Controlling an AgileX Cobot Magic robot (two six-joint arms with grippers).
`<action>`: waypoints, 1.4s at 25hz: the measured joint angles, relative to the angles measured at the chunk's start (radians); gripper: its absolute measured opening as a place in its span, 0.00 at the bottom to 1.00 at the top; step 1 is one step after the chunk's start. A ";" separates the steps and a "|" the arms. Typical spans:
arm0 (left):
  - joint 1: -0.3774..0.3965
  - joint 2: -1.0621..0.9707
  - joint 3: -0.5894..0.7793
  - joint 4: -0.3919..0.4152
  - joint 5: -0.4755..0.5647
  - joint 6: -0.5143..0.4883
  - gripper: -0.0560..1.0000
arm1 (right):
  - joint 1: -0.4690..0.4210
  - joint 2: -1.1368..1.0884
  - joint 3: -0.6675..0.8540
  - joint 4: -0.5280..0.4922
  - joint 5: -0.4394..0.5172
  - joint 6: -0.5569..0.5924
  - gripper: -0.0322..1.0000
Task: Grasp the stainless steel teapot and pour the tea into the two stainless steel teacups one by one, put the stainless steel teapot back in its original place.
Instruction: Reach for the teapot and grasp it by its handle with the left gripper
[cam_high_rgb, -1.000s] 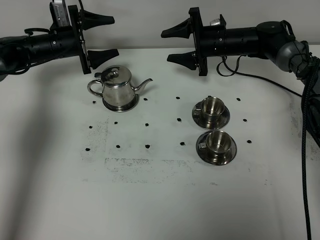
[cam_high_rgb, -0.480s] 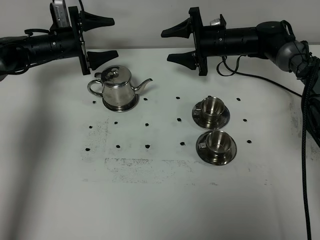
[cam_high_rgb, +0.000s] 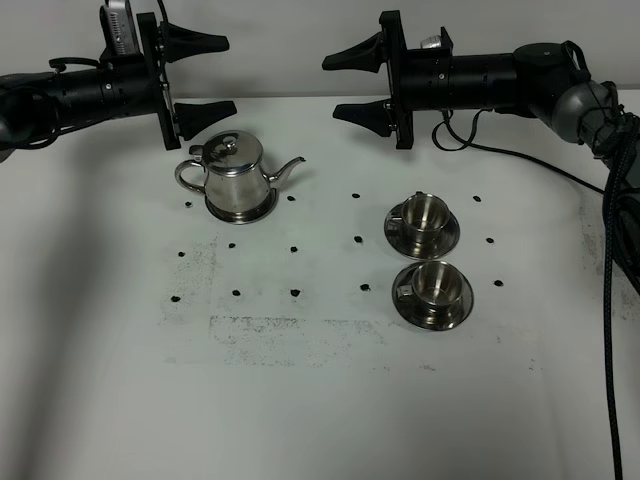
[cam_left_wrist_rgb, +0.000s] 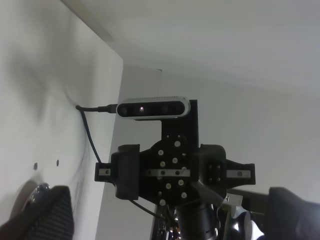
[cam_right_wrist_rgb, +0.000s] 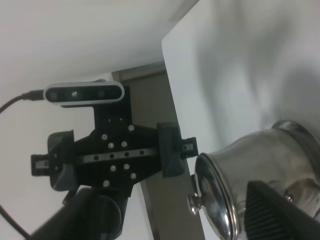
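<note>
The stainless steel teapot stands upright on a round steel disc, its original place, at the table's left rear, spout pointing right. Its lid is on, so the tea is hidden. The two stainless steel teacups sit on saucers at right, one behind the other. My left gripper hovers open just above and behind the teapot, pointing right. Facing it from the right, my right gripper is open and holds nothing. The right wrist view shows the teapot close by, beside one finger.
Small black dots mark a grid on the white table. Black cables hang along the right edge. The left wrist view looks across at the right arm's camera. The right wrist view shows the left arm's camera.
The right gripper has edged very slightly upward. The left gripper, the teapot and the cups have stayed where they were.
</note>
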 joint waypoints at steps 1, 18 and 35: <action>0.000 0.000 0.000 0.000 0.000 0.000 0.76 | 0.000 0.000 0.000 0.000 0.000 0.000 0.60; 0.000 0.000 0.000 0.000 0.000 0.007 0.76 | 0.000 0.000 0.000 0.000 0.000 -0.002 0.59; 0.042 -0.148 -0.001 0.157 0.003 0.039 0.76 | -0.024 -0.130 -0.001 -0.192 0.079 -0.126 0.59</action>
